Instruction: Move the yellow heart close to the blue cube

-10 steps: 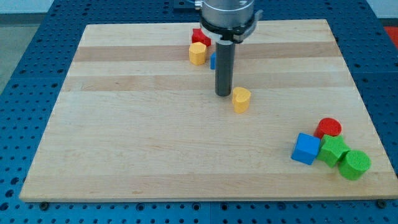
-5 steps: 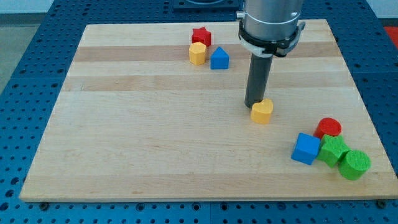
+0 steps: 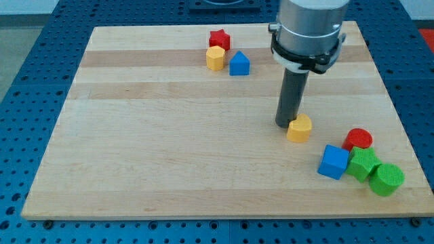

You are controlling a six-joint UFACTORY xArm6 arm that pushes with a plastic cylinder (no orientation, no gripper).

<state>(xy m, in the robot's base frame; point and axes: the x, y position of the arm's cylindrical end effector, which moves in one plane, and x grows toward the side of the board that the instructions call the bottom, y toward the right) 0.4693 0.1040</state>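
Note:
The yellow heart (image 3: 300,128) lies on the wooden board (image 3: 169,135), right of centre. The blue cube (image 3: 333,162) sits below and to the right of it, about a block's width away. My tip (image 3: 284,124) stands on the board touching the heart's upper left side. The dark rod rises from there to the arm's grey body (image 3: 308,30) at the view's top.
A red cylinder (image 3: 358,139), a green block (image 3: 364,164) and a green cylinder (image 3: 387,179) cluster right of the blue cube. A red star (image 3: 219,38), a yellow cylinder-like block (image 3: 215,58) and a blue house-shaped block (image 3: 239,64) sit near the board's top.
My tip and the yellow heart have both moved right and down, toward the blue cube. The other blocks have not moved.

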